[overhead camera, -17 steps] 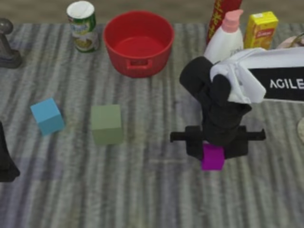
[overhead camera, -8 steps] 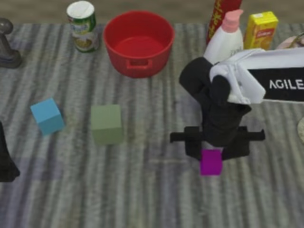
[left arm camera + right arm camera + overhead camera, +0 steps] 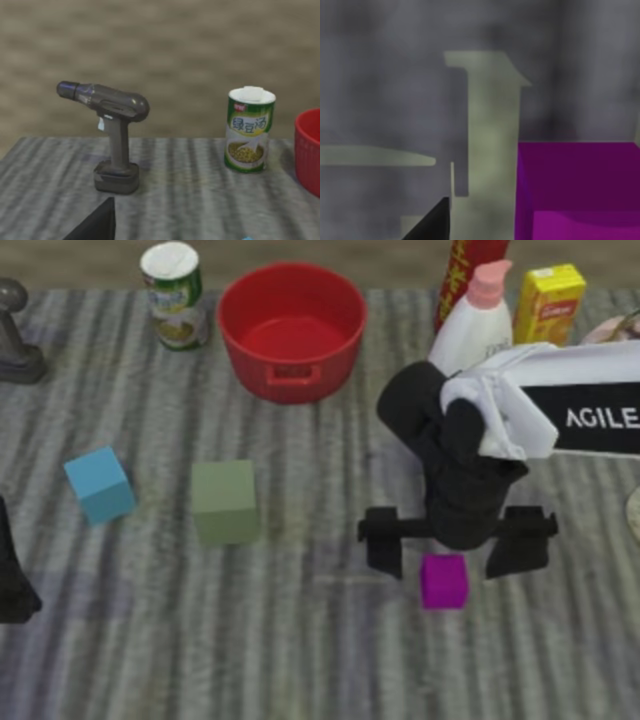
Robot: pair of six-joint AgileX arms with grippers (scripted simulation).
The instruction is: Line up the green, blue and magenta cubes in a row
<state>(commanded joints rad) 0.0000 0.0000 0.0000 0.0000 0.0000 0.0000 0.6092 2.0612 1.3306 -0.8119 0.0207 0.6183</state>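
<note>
Grey striped tabletop (image 3: 300,640) carries all items. Magenta cube (image 3: 444,581) rests on it between the spread fingers of the right gripper (image 3: 455,552), slightly nearer the front edge than the fingertips, touching neither finger. Green cube (image 3: 225,501) lies well to the left of that gripper; blue cube (image 3: 99,484) farther left again. Behind the gripper stand a red bowl (image 3: 291,330), a white bottle (image 3: 474,325) and a yellow carton (image 3: 548,302). Left gripper (image 3: 12,580) sits at the left edge; finger state cannot be determined.
</note>
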